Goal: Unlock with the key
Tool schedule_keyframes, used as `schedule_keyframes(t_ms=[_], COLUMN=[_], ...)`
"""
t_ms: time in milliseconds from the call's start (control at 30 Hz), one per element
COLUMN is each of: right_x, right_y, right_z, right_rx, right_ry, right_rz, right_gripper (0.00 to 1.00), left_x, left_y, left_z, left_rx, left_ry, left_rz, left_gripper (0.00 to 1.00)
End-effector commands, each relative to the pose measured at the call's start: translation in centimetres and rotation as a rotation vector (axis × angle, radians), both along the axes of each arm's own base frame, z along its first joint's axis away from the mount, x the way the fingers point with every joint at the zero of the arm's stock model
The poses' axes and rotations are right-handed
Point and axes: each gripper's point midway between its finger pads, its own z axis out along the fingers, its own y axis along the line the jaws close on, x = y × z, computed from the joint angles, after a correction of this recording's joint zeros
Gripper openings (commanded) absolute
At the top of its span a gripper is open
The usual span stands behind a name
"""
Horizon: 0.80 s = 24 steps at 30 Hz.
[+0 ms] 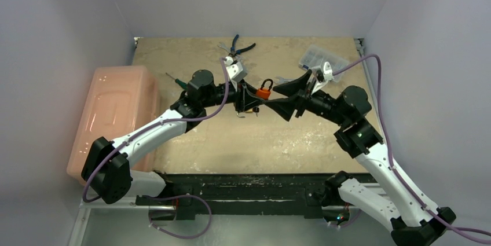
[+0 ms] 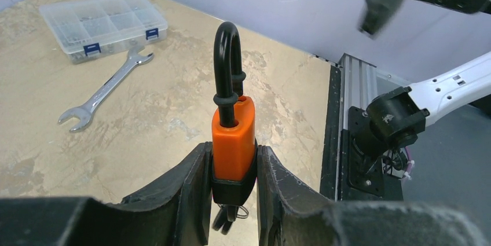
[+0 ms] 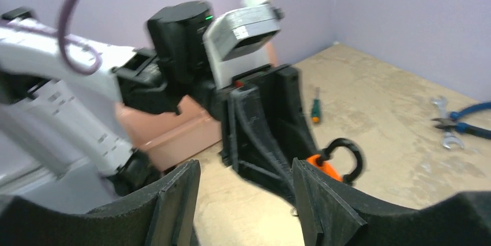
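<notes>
Here, the orange padlock (image 2: 233,136) is raised over the middle of the tabletop (image 2: 173,107). The left hand (image 2: 233,165) clamps its body between both fingers, and a key ring (image 2: 227,220) dangles beneath. The right hand (image 3: 246,182) is just beside it, fingers spread, grasping nothing. A wrench (image 2: 104,95) and a clear parts box (image 2: 104,23) lie toward the far right corner.

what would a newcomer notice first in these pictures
The orange padlock stands out most, clamped by its body in the jaws of the left arm above the middle of the table. The right arm faces it from close by with its jaws spread open. A big pink bin sits at the table's left edge.
</notes>
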Motion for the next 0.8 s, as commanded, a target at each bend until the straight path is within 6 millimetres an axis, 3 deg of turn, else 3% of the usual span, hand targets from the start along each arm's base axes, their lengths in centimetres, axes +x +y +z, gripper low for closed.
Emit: schedule_keyframes(t_ms=[0, 67, 133, 333, 567, 767], right_x=[3.9, 6.1, 6.8, 5.8, 6.0, 7.1], right_y=[-2.6, -4.5, -4.9, -3.4, -1.1, -0.9], right_z=[2.4, 2.1, 1.7, 1.2, 0.6, -0.8], right_rx=[0.072, 0.066, 0.039, 0.048, 0.1, 0.074], right_ry=[0.024, 0.065, 0.091, 0.212, 0.503, 0.59], right_rz=[-0.282, -0.445, -0.487, -0.402, -0.338, -0.384], right_gripper=[0.66, 0.62, 0.58, 0.5, 0.52, 0.56], left_x=[-1.2, -1.9, -2.0, -0.4, 1.4, 1.5], left_y=[-0.3, -0.3, -0.2, 0.0, 0.1, 0.3], left_z=[4.3, 4.6, 4.7, 4.4, 3.3, 3.2], left_rx=[-0.086, -0.091, -0.092, -0.072, -0.031, -0.026], left_ry=[-0.146, -0.163, -0.166, -0.148, -0.122, -0.123], left_rz=[-0.079, -0.121, -0.12, -0.029, 0.047, 0.06], left_gripper=[0.0, 0.0, 0.0, 0.0, 0.0, 0.0])
